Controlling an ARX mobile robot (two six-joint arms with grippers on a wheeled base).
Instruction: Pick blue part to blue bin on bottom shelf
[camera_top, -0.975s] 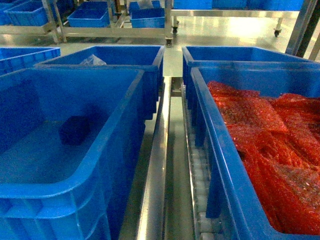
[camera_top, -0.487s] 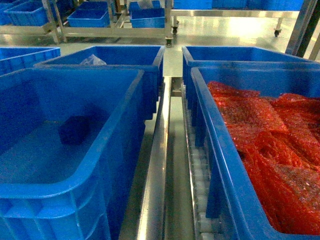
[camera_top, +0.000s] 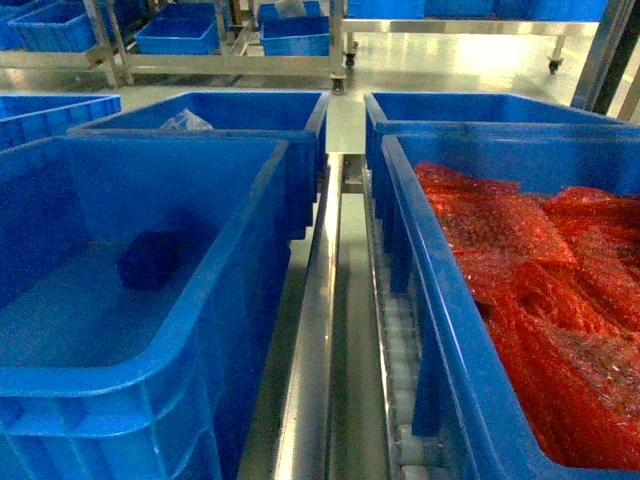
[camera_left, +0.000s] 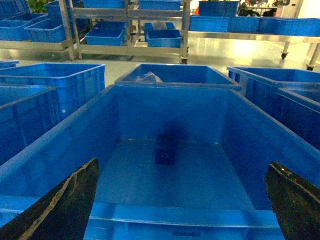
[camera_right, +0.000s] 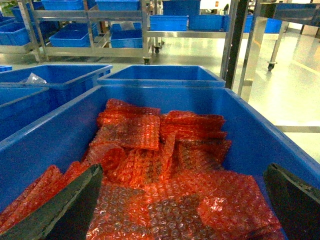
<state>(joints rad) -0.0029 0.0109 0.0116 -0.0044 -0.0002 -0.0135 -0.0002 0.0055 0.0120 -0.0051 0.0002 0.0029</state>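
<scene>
The blue part (camera_top: 150, 261) is a small dark navy lump lying on the floor of the blue bin (camera_top: 225, 290), the big crate at the left of the head view. The left wrist view looks into that bin (camera_left: 60, 145), with the part (camera_left: 165, 149) near its far wall. My left gripper (camera_left: 182, 163) is open above the bin's near rim, well short of the part, with nothing between its dark fingers (camera_left: 70, 200). My right gripper (camera_right: 182, 168) hangs open over red bubble-wrap bags (camera_right: 165, 165). The bottom shelf's steel rail (camera_top: 312, 340) and white rollers (camera_top: 402, 375) run between the crates. Neither gripper shows in the head view.
A like blue crate (camera_top: 440, 300) full of red bags stands at the right. Two more blue crates (camera_top: 250, 110) (camera_top: 480, 108) sit behind, the left one holding a clear bag (camera_top: 185, 121). Steel racks with blue bins (camera_top: 180, 35) line the far floor.
</scene>
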